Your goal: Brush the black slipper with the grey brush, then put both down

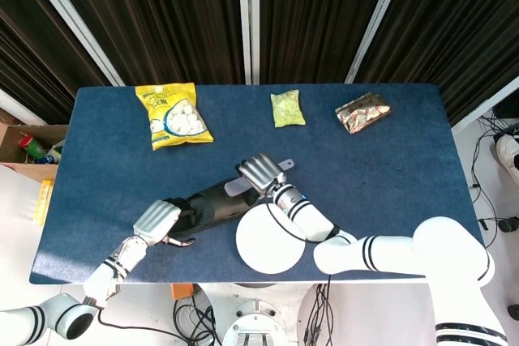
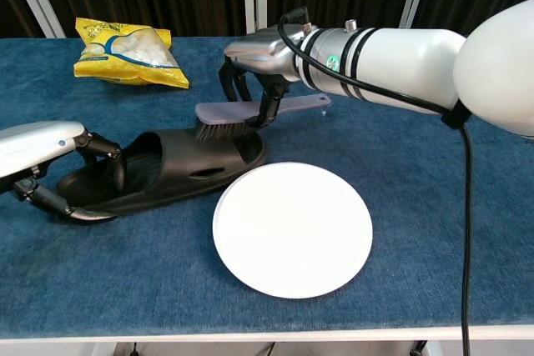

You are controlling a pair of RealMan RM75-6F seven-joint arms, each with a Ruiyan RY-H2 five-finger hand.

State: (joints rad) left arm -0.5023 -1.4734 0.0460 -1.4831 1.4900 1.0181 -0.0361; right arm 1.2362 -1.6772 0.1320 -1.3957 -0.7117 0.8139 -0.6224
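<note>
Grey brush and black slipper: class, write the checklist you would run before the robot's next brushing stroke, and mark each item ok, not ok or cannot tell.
1. Right hand holds the grey brush firmly: ok, fingers wrapped over its back.
2. Bristles touch the black slipper: ok, they seem to meet its toe end in the chest view.
3. Left hand steadies the slipper: ok, fingers hooked into its heel end.
4. Slipper lies flat on the table: ok.
5. White plate clear of the stroke path: ok, beside the slipper, though close.
6. Grip pressure sufficient: cannot tell.
</note>
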